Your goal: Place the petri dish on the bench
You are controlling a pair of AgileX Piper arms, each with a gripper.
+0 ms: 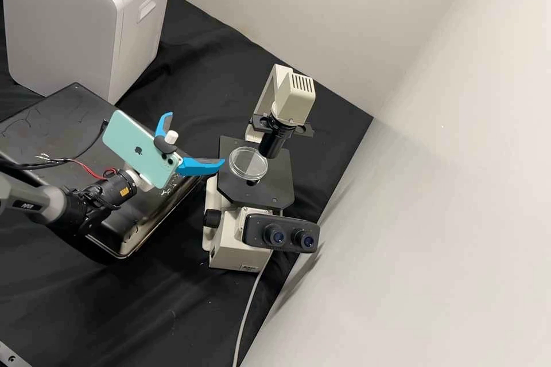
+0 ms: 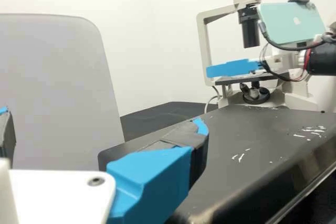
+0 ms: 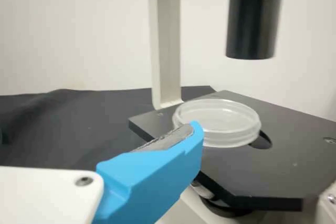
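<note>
Right gripper [image 1: 196, 138] spread wide, nothing held, one blue finger [image 3: 157, 166] just beside the petri dish [image 1: 248, 161], dish sitting on the black microscope stage [image 1: 275, 190], left gripper [image 2: 100, 119] parted too, empty.

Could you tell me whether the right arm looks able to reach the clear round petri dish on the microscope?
Probably yes: the open right gripper sits beside the clear round petri dish, one blue finger near its rim, nothing between; only the black tube overhead blocks a top approach.
</note>
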